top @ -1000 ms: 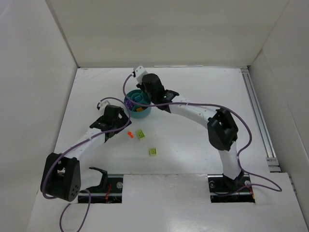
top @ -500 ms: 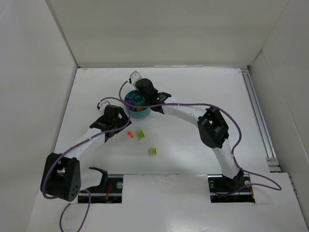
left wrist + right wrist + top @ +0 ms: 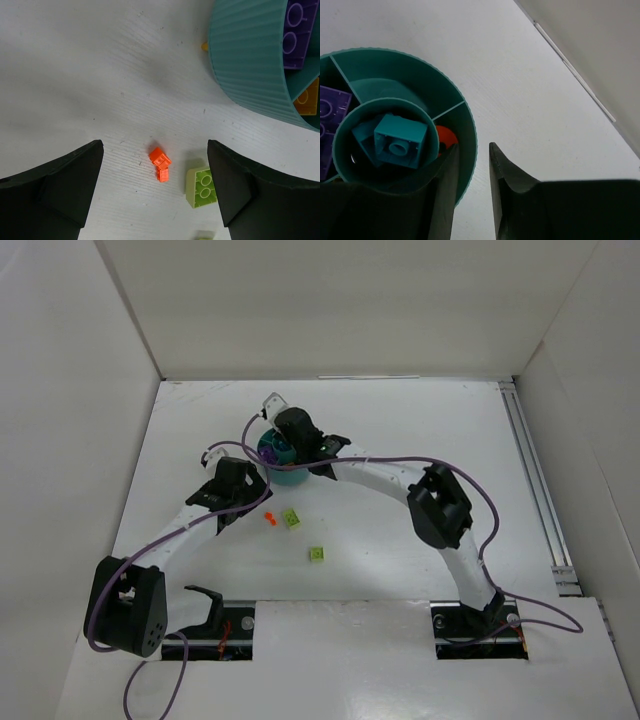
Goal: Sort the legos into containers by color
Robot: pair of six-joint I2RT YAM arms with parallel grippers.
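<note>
The teal dish [image 3: 289, 474] is partly covered by my right gripper [image 3: 278, 436]. In the right wrist view the dish [image 3: 468, 131] holds teal bricks [image 3: 400, 140] in its central well, a purple brick [image 3: 327, 115] in a left wedge and a rounded orange-red piece [image 3: 445, 136]. My right gripper [image 3: 472, 152] straddles the dish's rim, jaws narrowly apart, one finger inside and one outside. My left gripper [image 3: 155, 175] is wide open above a small orange piece [image 3: 160, 162] and a lime brick [image 3: 202, 187]. The dish wall [image 3: 250, 65] stands at the upper right there.
A second lime brick [image 3: 317, 553] lies nearer the bases. A purple brick [image 3: 295, 35] and an orange brick [image 3: 307, 100] sit in the dish's wedges. A tiny yellow bit [image 3: 204, 46] lies against the dish's outer wall. White walls enclose the table.
My right gripper has come down over the dish and now hides part of it. My left arm and the loose bricks have not moved.
</note>
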